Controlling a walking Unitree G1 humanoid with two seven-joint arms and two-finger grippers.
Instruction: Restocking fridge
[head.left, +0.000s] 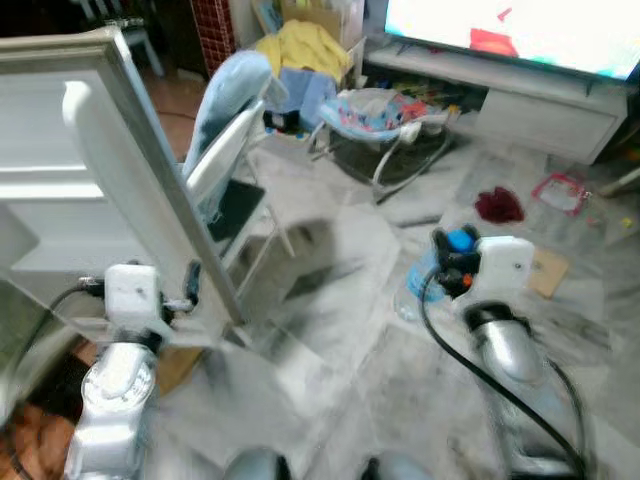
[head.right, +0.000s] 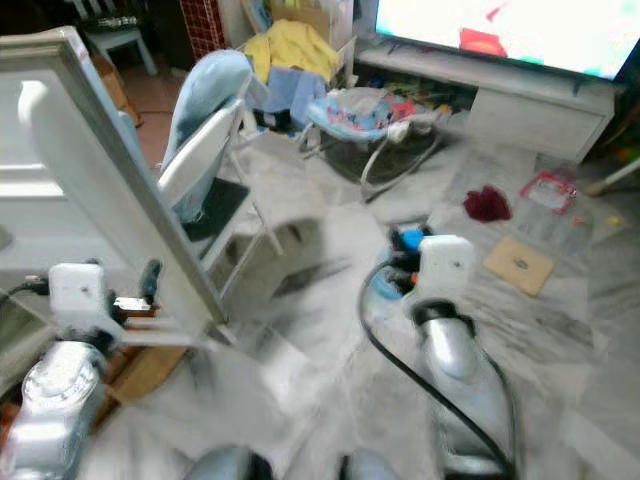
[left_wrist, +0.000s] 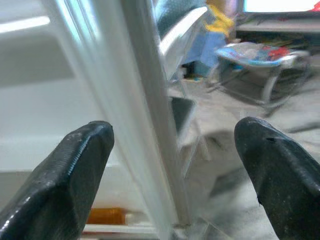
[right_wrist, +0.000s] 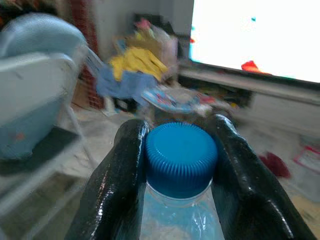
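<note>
my right gripper (right_wrist: 180, 165) clamps the clear plastic bottle with blue ribbed cap (right_wrist: 181, 156) at the cap, axis upright | my left gripper (left_wrist: 175, 165) spread wide in front of the open white fridge door's inner side | fridge lies leftward of bottle, left arm nearer

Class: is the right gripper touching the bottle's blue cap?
Touching. In the right wrist view, the right gripper has both black fingers pressed against the sides of the bottle's blue cap, with no gap.

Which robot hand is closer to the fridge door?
The left. The left gripper has its open fingers in front of the fridge door's inner side. The right gripper is off to the door's right, holding a blue-capped bottle.
</note>
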